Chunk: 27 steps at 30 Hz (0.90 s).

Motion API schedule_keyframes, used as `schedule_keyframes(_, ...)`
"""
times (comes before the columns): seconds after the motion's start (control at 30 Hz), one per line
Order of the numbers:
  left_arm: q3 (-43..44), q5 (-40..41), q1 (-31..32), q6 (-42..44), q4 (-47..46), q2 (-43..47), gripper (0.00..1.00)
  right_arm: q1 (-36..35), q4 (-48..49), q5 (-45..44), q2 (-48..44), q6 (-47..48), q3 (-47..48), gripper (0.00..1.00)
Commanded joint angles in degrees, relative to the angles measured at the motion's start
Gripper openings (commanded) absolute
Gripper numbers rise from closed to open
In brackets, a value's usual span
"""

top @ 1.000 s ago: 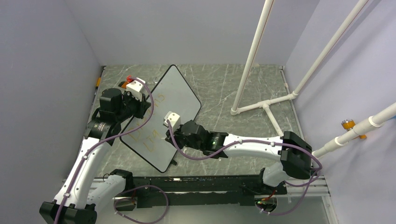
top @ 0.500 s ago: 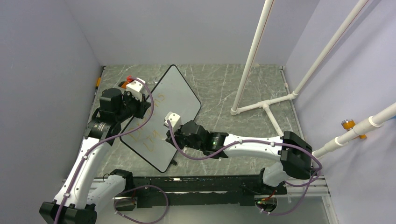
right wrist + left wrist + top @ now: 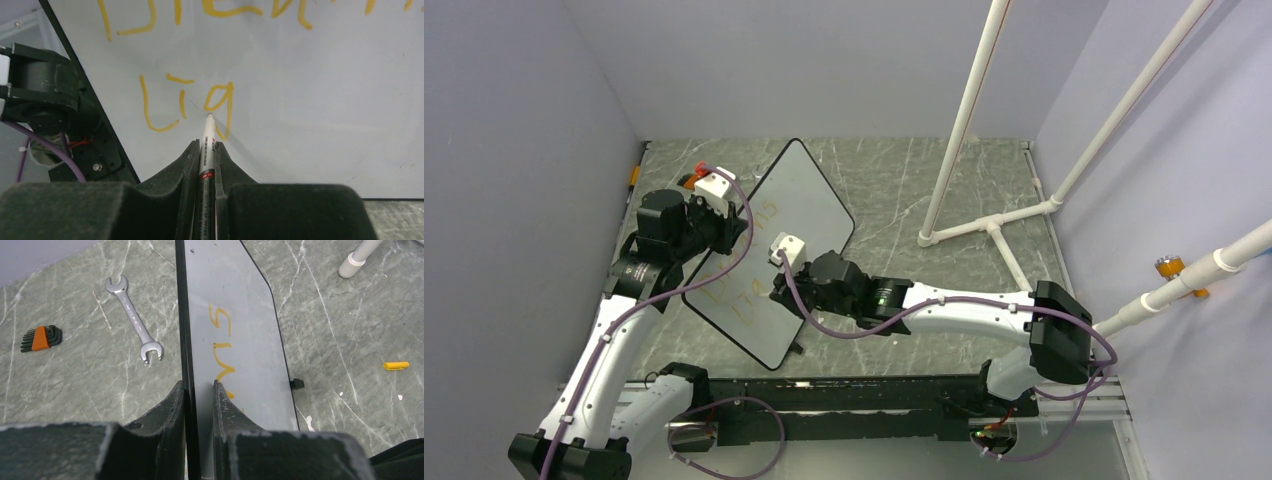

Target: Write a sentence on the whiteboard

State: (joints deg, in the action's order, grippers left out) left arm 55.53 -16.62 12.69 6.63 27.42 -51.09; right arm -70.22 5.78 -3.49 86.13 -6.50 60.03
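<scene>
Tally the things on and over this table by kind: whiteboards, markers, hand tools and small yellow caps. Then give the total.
whiteboard: 1
marker: 1
hand tools: 2 (wrench, hex key set)
yellow cap: 1
Total: 5

The whiteboard (image 3: 310, 100) is smooth and faintly glossy; the table (image 3: 75, 390) looks like matt veined stone; the wrench (image 3: 134, 320) is bright metal.
</scene>
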Motion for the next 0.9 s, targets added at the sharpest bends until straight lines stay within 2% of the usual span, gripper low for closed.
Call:
schedule_keyframes(0.0, -1.85, -2.37, 1.20, 4.58, 8.45, -0.66, 0.00, -0.28, 0.37, 1.04, -1.17, 0.90, 3.45, 0.00)
schedule_keyframes(0.37, -1.84, -2.27, 1.19, 4.54, 8.53, -0.61, 0.00, -0.28, -0.24, -1.59, -6.32, 1.31, 2.68, 0.00)
schedule_keyframes(0.63, -1.96, -2.10, 1.20, 4.44, 8.44, -0.42, 0.00, 0.05, 0.46, -4.74, -3.61, 1.24, 5.47, 0.00)
schedule_keyframes(0.87, -1.88, -2.32, 1.20, 4.57, 8.44, -0.28, 0.00, 1.80, 0.71, -3.69, -0.28, 0.70, 9.00, 0.00)
